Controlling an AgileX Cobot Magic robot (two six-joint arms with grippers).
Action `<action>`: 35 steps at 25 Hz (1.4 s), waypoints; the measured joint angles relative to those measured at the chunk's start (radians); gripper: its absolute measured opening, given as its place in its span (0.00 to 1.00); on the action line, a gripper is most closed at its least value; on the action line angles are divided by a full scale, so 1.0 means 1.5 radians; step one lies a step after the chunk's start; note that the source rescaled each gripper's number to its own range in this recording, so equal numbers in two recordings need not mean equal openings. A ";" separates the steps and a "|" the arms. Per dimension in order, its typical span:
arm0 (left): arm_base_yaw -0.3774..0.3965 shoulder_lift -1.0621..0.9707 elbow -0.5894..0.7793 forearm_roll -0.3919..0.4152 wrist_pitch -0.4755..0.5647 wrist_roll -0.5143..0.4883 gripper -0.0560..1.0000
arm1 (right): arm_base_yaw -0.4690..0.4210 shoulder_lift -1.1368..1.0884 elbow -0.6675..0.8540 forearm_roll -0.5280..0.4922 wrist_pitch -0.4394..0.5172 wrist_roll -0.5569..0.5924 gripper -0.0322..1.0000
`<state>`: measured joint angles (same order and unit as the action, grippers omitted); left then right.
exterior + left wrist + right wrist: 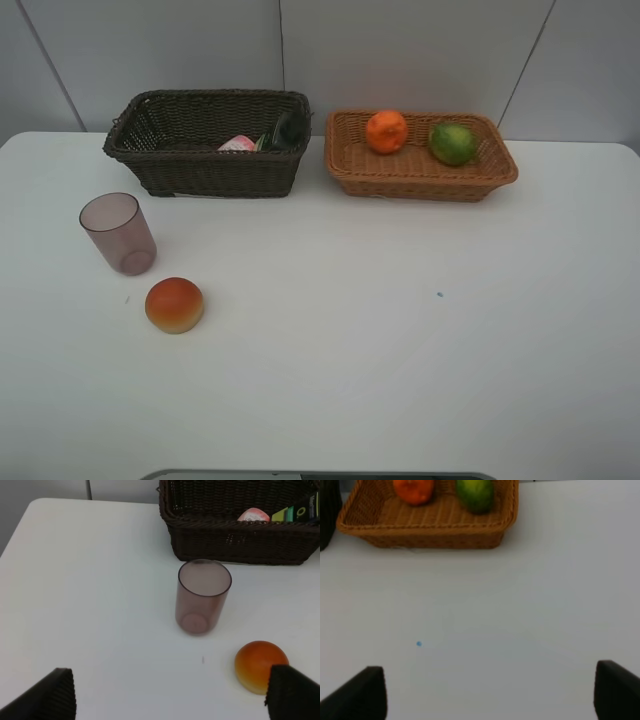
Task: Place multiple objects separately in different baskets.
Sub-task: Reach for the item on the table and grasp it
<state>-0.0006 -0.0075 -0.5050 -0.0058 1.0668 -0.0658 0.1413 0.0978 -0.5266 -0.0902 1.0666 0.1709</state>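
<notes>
**A:** Start with the white surface [400, 380]. The dark basket [200, 165] sits at its far edge, and I'll place everything else from that.

**B:** The tan basket [420, 180] is just beside the dark basket on its right, not quite touching it. It's shallower too, which suits round fruit that only needs a low wall to stop it rolling.

**A:** The purple cup [118, 233] stands upright, mouth up, near the dark basket's front left corner, out on the surface. The red-orange fruit [174, 305] sits past the cup, farther from the basket. Neither has been sorted yet.

**B:** The orange [386, 131] and the lime [452, 143] lie apart in the tan basket, to the dark basket's right. Inside the dark basket, the black bottle [288, 130] leans at the right end with the pink bottle [238, 144] next to it.

**A:** So it looks like fruit goes one way and containers the other. My guess is the cup joins the bottles and the loose fruit goes across.

**B:** The left fingers [55, 695] are spread wide with nothing between them, in front of the dark basket with the cup and fruit in their sights. They look ready for a pick.

**A:** The right fingers [362, 692] are also parted and empty, out front and to the dark basket's right, over bare surface.
</notes>
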 joint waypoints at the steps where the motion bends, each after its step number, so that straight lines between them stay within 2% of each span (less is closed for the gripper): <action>1: 0.000 0.000 0.000 0.000 0.000 0.000 0.98 | 0.000 -0.005 0.000 0.000 -0.001 0.000 0.80; 20: 0.000 0.000 0.000 0.004 0.000 0.000 0.98 | 0.000 -0.067 0.002 -0.006 -0.003 0.000 0.80; 26: 0.000 0.000 0.000 0.004 0.000 0.000 0.98 | 0.000 -0.067 0.002 -0.023 -0.003 -0.045 0.80; 35: 0.000 0.000 0.000 0.004 0.000 0.000 0.98 | 0.000 -0.067 0.002 -0.024 -0.003 -0.053 0.80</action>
<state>-0.0006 -0.0075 -0.5050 0.0000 1.0668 -0.0658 0.1413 -0.0033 -0.5237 -0.1262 1.0624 0.0916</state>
